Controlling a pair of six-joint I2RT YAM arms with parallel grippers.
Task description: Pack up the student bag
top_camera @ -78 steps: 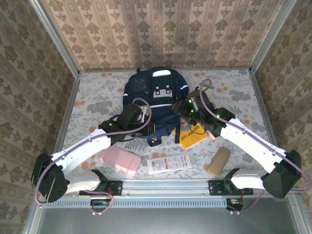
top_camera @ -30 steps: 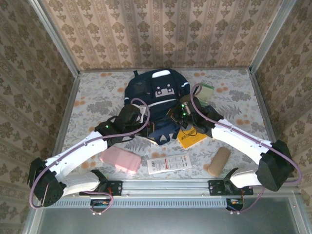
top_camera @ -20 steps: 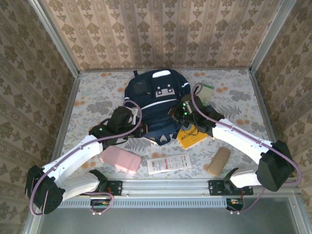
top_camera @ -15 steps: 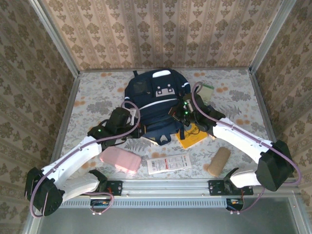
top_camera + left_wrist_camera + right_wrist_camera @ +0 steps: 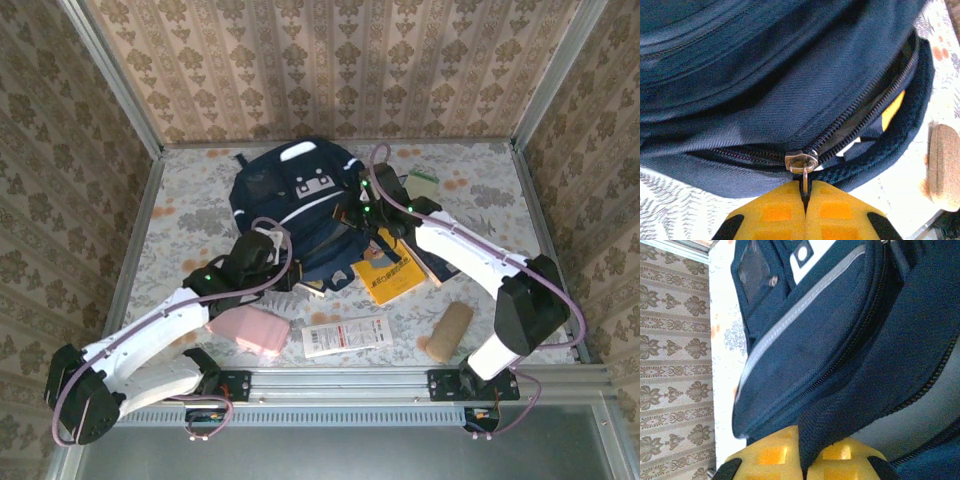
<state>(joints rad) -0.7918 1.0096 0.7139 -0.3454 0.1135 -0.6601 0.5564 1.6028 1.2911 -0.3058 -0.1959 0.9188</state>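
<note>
- student bag (image 5: 290,205) lies far-centre on the table (image 5: 190,215), main zipper (image 5: 866,102) partly open.
- left fingers (image 5: 772,215) closed on its zipper pull (image 5: 804,182).
- right fingers (image 5: 767,455) clamp a padded edge of the bag.

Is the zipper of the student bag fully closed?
No: right of the slider the zipper teeth of the student bag stand apart, leaving an open gap.

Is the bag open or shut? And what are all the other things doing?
student bag, zip partly open
left gripper, shut on the zip pull
right gripper, shut on student bag fabric
pink case, closed, lying flat
tan roll, lying on its side
</note>
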